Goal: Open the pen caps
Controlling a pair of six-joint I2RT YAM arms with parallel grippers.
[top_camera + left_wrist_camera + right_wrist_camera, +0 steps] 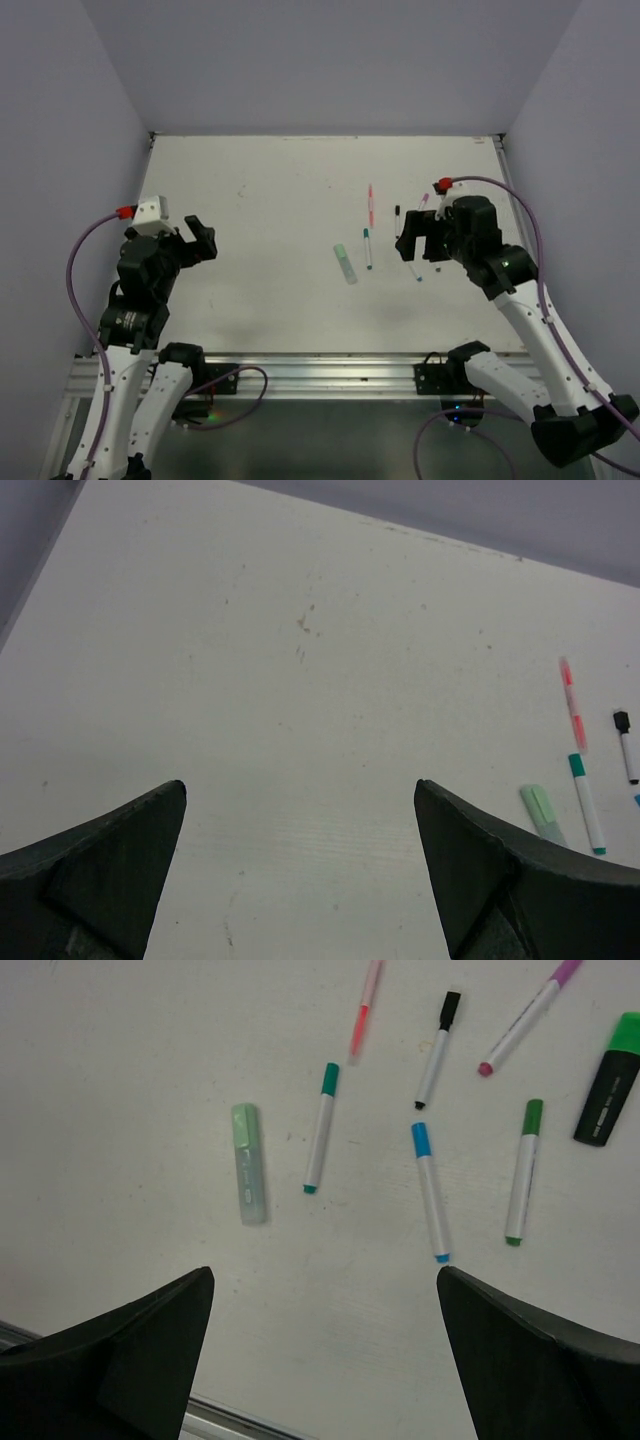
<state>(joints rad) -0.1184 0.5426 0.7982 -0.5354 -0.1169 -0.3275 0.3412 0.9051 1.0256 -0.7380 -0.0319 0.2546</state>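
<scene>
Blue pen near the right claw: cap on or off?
On. The blue cap sits on one end of the blue pen, in line with its white barrel.

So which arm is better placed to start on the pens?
Right. The right gripper hangs open beside the pens; the left gripper, also open, is over the table well away from them.

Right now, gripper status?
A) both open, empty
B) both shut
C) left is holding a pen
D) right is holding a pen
A: the left gripper and right gripper both stand wide open with nothing held. The blue-capped pen nearest the right one lies loose on the table.
</scene>
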